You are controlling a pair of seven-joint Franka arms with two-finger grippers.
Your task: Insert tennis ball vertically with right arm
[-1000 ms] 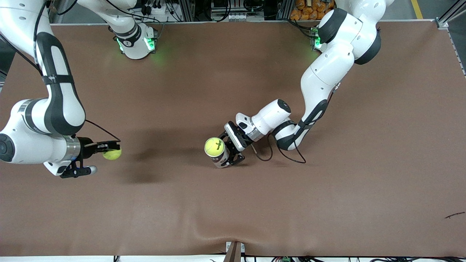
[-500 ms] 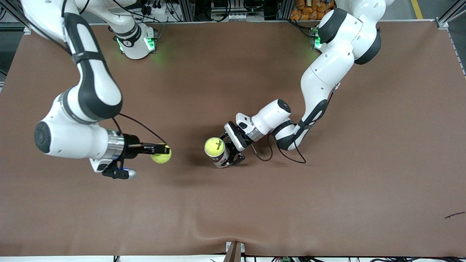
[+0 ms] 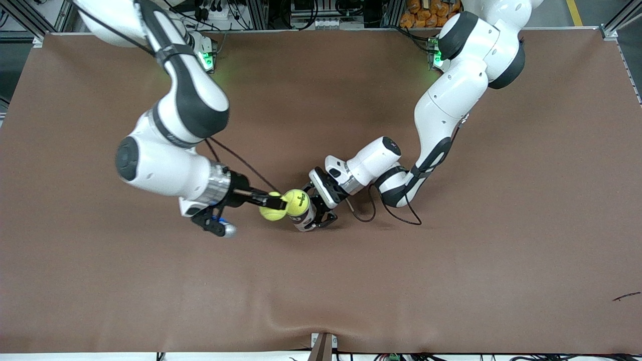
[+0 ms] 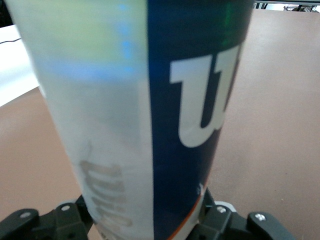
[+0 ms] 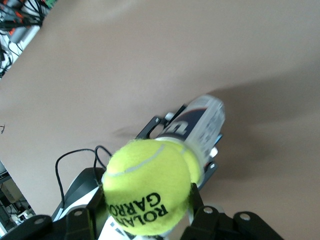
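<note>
A clear tennis-ball can (image 3: 304,218) with a blue and white label stands upright mid-table. A yellow ball (image 3: 298,201) sits in its open top. My left gripper (image 3: 319,212) is shut on the can low down; the can (image 4: 150,115) fills the left wrist view, with black fingers (image 4: 222,220) on either side. My right gripper (image 3: 274,205) is shut on a second yellow tennis ball (image 3: 271,209), held right beside the can's top, toward the right arm's end. In the right wrist view this ball (image 5: 147,187) is between the fingers, and the can (image 5: 200,120) is just past it.
A black cable (image 3: 368,214) loops on the brown table mat (image 3: 451,281) beside the left wrist. A small dark stick (image 3: 626,296) lies near the front corner at the left arm's end. The mat has a wrinkle (image 3: 301,321) at its front edge.
My right arm has swung from the right arm's end of the table to the can, carrying the ball with it. The left arm and the can have not moved.
</note>
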